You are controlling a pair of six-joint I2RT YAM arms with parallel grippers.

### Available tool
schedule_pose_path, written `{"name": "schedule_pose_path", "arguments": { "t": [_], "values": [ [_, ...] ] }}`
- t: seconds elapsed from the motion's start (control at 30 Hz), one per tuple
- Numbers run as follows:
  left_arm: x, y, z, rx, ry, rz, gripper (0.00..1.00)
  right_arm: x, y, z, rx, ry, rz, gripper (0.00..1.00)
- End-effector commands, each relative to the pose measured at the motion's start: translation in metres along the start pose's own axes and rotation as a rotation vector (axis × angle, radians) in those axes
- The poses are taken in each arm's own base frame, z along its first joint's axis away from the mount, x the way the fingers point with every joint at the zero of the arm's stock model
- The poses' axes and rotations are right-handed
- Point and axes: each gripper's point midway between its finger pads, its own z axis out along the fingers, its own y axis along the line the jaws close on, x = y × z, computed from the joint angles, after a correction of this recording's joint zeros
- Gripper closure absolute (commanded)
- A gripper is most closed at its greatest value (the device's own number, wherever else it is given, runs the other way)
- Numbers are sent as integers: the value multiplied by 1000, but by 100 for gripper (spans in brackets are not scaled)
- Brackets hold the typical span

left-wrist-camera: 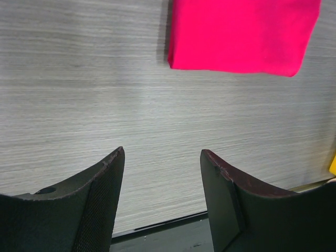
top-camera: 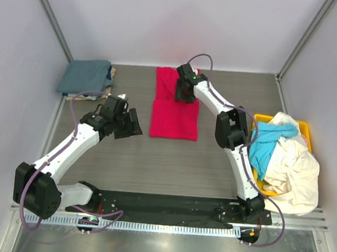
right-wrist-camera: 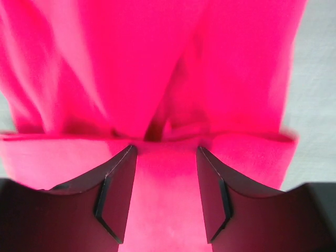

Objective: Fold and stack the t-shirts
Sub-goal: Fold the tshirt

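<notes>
Stacking is part done: slate blue-grey t-shirt (top-camera: 85, 77) folded on the tan t-shirt (top-camera: 112, 72) far left, red-pink t-shirt (top-camera: 175, 118) half-folded at centre, cyan t-shirt (top-camera: 266, 142) and cream t-shirt (top-camera: 293, 171) unfolded in the yellow bin (top-camera: 262, 117) at right. Only the wrist views show the jaws spread: right gripper (right-wrist-camera: 166, 148) over the red cloth and pinching nothing, left gripper (left-wrist-camera: 163, 152) over the table (left-wrist-camera: 79, 79).

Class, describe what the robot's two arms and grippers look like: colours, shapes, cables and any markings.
Both the left arm and the right arm have white tubular links joined by chunky black joint housings. A grey-purple cable loops loosely along each arm. The left gripper and the right gripper each end in two black, tapering fingers with angled tips. No lettering is readable.
</notes>
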Motion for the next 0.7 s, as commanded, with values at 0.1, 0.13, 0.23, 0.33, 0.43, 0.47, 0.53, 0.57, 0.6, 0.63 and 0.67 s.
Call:
{"name": "schedule_pose_path", "arguments": {
  "t": [0.1, 0.13, 0.23, 0.33, 0.43, 0.47, 0.53, 0.57, 0.6, 0.63, 0.67],
  "values": [
    [5, 2, 1, 16, -25, -11, 39, -106, 1, -68, -38, -272, -49, 36],
    [7, 2, 2, 23, -26, -11, 40, -120, 0, -94, -39, -323, -51, 34],
    [10, -1, 7, 66, -43, -20, 37, -120, -15, -134, -13, -361, -59, 28],
    [18, -2, 17, 95, -35, -39, 33, -80, -30, -127, -9, -290, -66, 24],
    [19, -7, 28, 128, -38, -61, 32, -35, -42, -134, -34, -216, -46, 22],
    [15, -9, 32, 144, -57, -63, 32, -2, -51, -124, -27, -144, -51, 22],
    [11, -11, 38, 152, -73, -72, 32, 8, -50, -144, -88, -176, -21, 22],
    [13, -10, 42, 151, -74, -74, 31, 35, -57, -133, -92, -136, -21, 21],
    [10, -9, 43, 151, -88, -76, 31, 38, -54, -149, -141, -156, -14, 21],
    [6, -12, 45, 165, -108, -76, 31, 47, -56, -150, -155, -148, -10, 21],
    [9, -11, 48, 168, -108, -80, 30, 73, -63, -142, -156, -99, 1, 21]
  ]
}}
